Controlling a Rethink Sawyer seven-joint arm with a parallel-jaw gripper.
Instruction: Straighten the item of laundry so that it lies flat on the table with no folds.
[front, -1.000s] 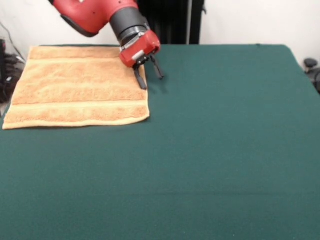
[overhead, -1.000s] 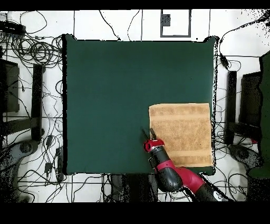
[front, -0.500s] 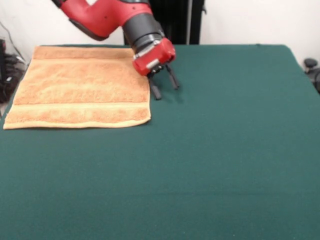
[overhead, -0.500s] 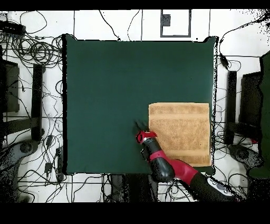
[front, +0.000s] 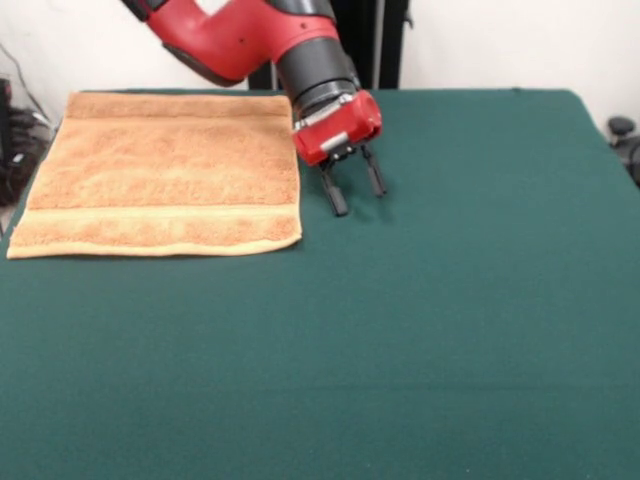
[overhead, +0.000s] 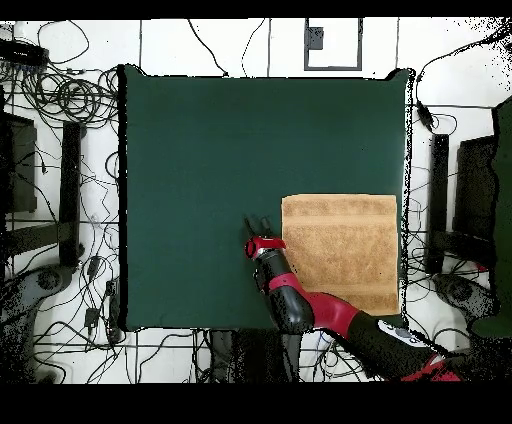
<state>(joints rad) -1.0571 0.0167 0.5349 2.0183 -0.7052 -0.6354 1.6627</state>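
Observation:
The orange-tan towel (front: 160, 172) (overhead: 340, 250) lies spread flat on the dark green table (front: 420, 330) (overhead: 220, 160), with woven bands running along its length and no fold showing. My gripper (front: 358, 200) (overhead: 256, 225) hangs open just off the towel's side edge, over bare felt, with nothing between its two black fingers. In the front view it is to the right of the towel; in the overhead view it is to the left of it. The red arm (front: 240, 35) crosses above the towel's far corner.
Cables and stands (overhead: 60, 200) surround the table on the white floor. The towel lies close to one table edge and a corner. A dark post (front: 350, 40) stands behind the table.
My gripper has moved sideways off the towel's edge onto the bare green felt, staying open. The towel has stayed flat and in place.

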